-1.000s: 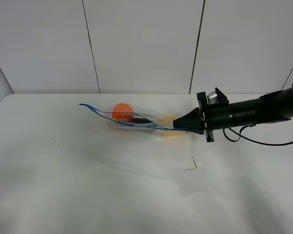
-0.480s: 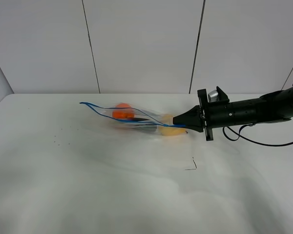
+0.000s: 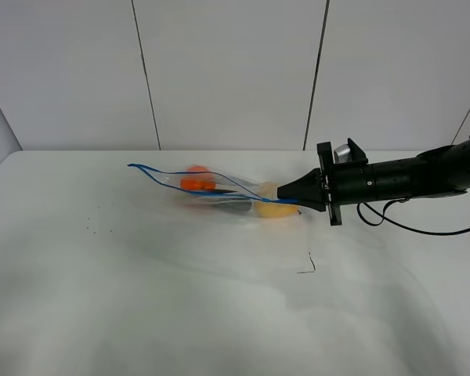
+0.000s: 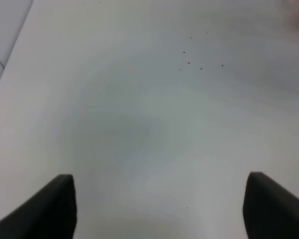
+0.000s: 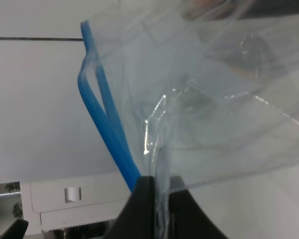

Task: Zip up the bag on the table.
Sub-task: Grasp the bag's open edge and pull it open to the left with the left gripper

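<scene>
The clear bag lies on the white table at the back middle, with orange and yellow produce and a dark piece inside. Its blue zipper strip gapes open at the left end. My right gripper reaches in from the right and is shut on the bag's right end by the strip. The right wrist view shows the jaws pinched on the clear plastic next to the blue strip. My left gripper is open over bare table and does not show in the exterior view.
A small dark mark lies on the table in front of the right gripper. Fine dark specks dot the left side and also show in the left wrist view. A panelled wall stands behind the table.
The right gripper has pulled the bag's right end slightly up and back. The orange produce sits about as before in the bag. Little has moved in the last half second.
</scene>
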Controlling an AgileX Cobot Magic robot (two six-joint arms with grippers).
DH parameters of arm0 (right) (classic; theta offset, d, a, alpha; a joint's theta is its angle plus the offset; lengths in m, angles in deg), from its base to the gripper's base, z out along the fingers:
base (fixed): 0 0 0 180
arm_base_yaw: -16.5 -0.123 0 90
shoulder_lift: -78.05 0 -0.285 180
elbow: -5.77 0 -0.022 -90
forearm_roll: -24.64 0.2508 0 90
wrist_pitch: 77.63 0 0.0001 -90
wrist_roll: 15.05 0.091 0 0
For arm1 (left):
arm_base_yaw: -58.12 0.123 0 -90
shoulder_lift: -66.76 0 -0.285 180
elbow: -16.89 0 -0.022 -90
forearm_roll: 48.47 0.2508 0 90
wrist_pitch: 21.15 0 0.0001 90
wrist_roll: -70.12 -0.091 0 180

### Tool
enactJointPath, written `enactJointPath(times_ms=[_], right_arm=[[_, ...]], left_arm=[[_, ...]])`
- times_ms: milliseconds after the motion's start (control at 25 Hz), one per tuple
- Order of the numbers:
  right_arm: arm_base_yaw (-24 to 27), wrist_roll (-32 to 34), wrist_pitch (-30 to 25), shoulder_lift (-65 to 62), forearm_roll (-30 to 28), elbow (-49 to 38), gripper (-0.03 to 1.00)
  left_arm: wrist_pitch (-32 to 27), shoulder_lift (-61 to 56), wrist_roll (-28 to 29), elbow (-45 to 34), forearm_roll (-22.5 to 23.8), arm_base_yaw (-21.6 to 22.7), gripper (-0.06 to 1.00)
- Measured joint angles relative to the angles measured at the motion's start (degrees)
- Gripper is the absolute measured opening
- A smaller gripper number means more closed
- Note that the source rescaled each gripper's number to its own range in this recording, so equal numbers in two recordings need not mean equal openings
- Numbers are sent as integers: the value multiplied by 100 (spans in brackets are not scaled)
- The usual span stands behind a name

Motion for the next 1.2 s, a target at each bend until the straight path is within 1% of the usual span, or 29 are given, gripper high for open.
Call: enactJointPath(times_ms=[160, 360, 520, 840, 1000, 1120, 1200], right_arm=[[0, 0, 0, 0, 0, 0, 0], [0, 0, 0, 0, 0, 0, 0], [0, 22, 0, 0, 0, 0, 0], [0, 27, 0, 0, 0, 0, 0], [0, 27, 0, 0, 0, 0, 0], [0, 27, 0, 0, 0, 0, 0], [0, 27, 0, 0, 0, 0, 0]], left_arm=[[-11, 0, -4, 0, -234, 0, 87], [-50, 0, -4, 0, -811, 0, 87], [-57, 0, -4, 0, -896, 0, 87], [-64, 40, -4, 80, -908, 0, 87], [-59, 764, -49, 691, -913, 0, 87], [-54, 1672, -184, 1361, -913, 0, 87], [-46, 2391, -397, 1853, -913, 0, 87]])
